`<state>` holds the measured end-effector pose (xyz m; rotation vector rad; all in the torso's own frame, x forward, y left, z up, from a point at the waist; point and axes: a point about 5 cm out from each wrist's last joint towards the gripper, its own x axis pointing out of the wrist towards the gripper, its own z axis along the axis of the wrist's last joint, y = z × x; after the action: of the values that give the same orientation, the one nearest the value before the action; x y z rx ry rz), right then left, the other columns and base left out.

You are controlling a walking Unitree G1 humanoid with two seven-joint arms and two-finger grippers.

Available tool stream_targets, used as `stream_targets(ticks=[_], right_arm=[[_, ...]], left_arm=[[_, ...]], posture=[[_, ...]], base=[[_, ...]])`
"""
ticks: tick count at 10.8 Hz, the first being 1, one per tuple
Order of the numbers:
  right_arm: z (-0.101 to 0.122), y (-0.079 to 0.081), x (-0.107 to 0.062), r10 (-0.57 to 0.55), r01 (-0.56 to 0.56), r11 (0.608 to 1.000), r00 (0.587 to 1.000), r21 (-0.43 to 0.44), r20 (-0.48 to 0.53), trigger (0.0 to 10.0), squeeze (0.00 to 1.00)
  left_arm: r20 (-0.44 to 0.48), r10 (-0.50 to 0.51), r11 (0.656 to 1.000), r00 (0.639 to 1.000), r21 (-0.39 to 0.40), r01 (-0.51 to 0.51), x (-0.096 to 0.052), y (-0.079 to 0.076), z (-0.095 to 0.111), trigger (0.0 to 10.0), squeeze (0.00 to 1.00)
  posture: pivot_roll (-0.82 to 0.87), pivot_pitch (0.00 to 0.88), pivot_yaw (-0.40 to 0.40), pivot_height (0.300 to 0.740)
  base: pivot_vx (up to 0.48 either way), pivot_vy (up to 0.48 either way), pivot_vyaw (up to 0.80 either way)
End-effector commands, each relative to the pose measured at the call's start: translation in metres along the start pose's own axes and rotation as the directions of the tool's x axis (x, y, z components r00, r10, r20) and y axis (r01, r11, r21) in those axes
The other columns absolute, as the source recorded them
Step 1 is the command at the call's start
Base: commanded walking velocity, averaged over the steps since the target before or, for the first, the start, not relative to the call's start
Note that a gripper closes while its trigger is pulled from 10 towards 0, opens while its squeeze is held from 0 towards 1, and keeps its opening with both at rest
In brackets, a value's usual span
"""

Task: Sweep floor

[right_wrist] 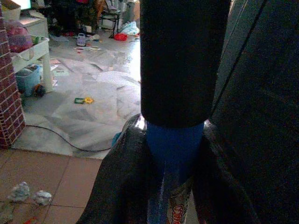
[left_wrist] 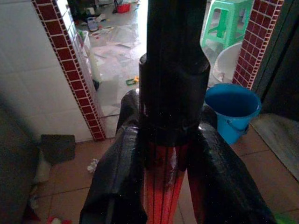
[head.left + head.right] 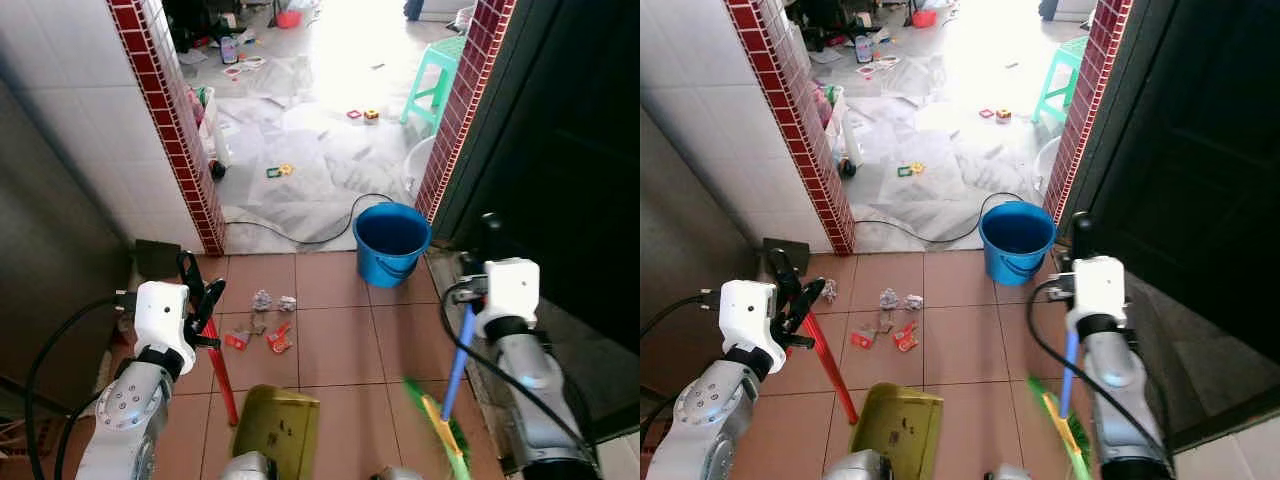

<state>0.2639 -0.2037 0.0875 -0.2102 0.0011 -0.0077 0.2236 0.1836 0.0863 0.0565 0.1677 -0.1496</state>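
I hold a dustpan handle in my left hand and a broom handle in my right, with litter on the tiled floor ahead.

My left hand [image 3: 198, 292] has its two fingers [image 2: 117, 186] closed tight around the red dustpan handle [image 3: 220, 370], which slants down to the yellow-green dustpan [image 3: 280, 425] resting on the floor [image 3: 330, 350] near my feet. Just beyond the dustpan lies the litter [image 3: 265, 320]: crumpled grey paper and red scraps, scattered on the terracotta tiles. Farther back, a blue bucket [image 3: 391, 241] stands at the doorway. My right hand [image 3: 487, 250] is clamped around the blue broom handle [image 3: 460, 360], whose green bristles [image 3: 440, 425] angle towards the floor by my right side.
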Motion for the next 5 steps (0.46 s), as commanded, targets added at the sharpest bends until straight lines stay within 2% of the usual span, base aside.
stream_targets(ticks=[1, 2, 5], right_arm=[[0.014, 0.003, 0.006, 0.003, -0.003, 1.0, 0.998, 0.002, 0.055, 10.0, 0.0], [0.025, 0.004, 0.017, 0.002, -0.002, 1.0, 0.995, 0.001, 0.1, 10.0, 0.0], [0.032, 0.009, 0.027, 0.03, -0.029, 1.0, 0.992, -0.008, 0.123, 10.0, 0.0]], left_arm=[[0.024, 0.006, 1.0, 1.0, 0.004, -0.006, 0.002, 0.003, 0.007, 10.0, 0.0], [0.063, 0.019, 1.0, 0.998, -0.018, -0.018, 0.01, 0.002, 0.014, 10.0, 0.0], [0.084, 0.048, 0.998, 0.995, -0.052, -0.044, 0.01, -0.001, 0.018, 10.0, 0.0]], posture=[[-0.08, 0.0, 0.068, 0.74], [-0.08, 0.0, 0.067, 0.74], [-0.07, 0.0, 0.051, 0.74]], base=[[0.0, 0.0, 0.0], [0.3, 0.259, 0.7], [0.334, 0.345, 0.79]])
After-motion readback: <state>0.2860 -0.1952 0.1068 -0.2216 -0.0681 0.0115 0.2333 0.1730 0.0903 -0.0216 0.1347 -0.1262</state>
